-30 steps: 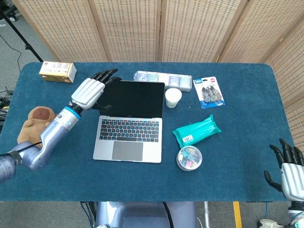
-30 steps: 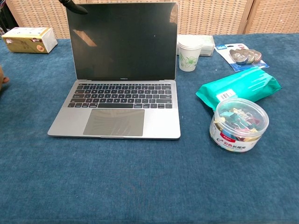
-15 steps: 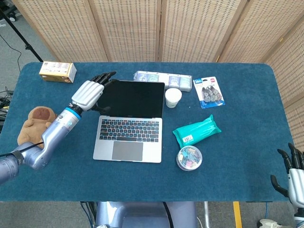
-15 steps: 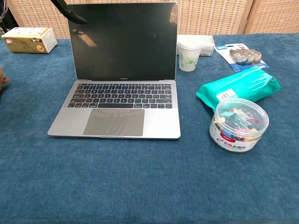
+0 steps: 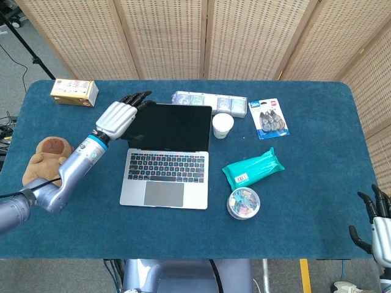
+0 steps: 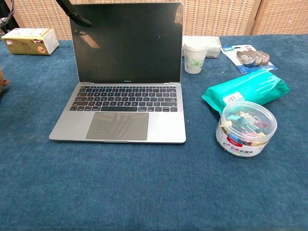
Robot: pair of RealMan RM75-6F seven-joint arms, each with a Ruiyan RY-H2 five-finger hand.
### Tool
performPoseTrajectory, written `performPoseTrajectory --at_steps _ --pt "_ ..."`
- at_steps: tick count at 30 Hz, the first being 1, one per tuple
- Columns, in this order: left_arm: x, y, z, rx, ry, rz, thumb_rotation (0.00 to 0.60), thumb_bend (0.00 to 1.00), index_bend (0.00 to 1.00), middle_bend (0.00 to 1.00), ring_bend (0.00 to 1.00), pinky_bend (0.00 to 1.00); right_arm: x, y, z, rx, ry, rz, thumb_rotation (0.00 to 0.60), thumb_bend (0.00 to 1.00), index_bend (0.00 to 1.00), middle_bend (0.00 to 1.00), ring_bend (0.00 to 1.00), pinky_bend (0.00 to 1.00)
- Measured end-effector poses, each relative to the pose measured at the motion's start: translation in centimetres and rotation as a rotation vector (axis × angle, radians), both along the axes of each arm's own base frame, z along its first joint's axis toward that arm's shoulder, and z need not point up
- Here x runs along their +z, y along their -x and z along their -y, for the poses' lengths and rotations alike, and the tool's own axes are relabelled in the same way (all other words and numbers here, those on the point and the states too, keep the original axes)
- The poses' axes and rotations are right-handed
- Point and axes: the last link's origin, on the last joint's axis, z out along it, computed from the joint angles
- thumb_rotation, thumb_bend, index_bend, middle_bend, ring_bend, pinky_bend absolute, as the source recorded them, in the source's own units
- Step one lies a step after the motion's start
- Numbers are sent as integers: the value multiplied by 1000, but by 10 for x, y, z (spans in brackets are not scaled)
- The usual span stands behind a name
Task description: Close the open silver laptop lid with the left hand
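The right hand [image 5: 380, 221] sits off the surface's [image 5: 305, 238] near right corner, partly cut off by the head view's frame edge; its dark fingers stand apart and hold nothing. The chest view does not show it.

Right of centre near the near edge stands a clear tub of clips [image 6: 246, 127], with a teal wipes pack [image 6: 246, 90] just behind it.

The laptop [image 5: 165, 177] lies left of centre, base flat, lid [image 6: 127, 42] upright and open, the screen dark. The left hand [image 5: 117, 117] is at the lid's top left corner, its silver back towards the head camera and its dark fingers [image 5: 135, 97] reaching past the lid's top edge. Whether they touch the lid cannot be told from the head view. In the chest view only one dark fingertip [image 6: 79, 17] shows at that corner, over the screen's edge; the rest is cut off. The fingers lie stretched out, gripping nothing.

A brown plush toy [image 5: 44, 157] sits at the left edge, partly behind the left forearm. A paper cup [image 6: 195, 57] stands just right of the lid, a blister pack [image 5: 269, 118] further right. Along the far edge lie a long package [image 5: 208, 101], partly hidden behind the lid, and a yellow box [image 5: 74, 92] near the far left corner.
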Motion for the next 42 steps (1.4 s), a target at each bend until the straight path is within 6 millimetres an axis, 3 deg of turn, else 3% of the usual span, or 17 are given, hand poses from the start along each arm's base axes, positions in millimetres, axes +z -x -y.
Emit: performPoseTrajectory --at_steps 9,26,42 --pt "2 3 -17 26 -28 -12 600 192 162 13 47 134 0 1 1 -7 -2 2 600 375 142 0 0 0" --pt "-21 -3 -33 38 9 -3 600 192 162 13 44 127 3 8 5 -35 4 7 600 375 142 0 0 0" --pt "-29 -15 -29 95 93 100 600 191 163 13 48 127 5 6 6 -23 4 17 600 375 142 0 0 0"
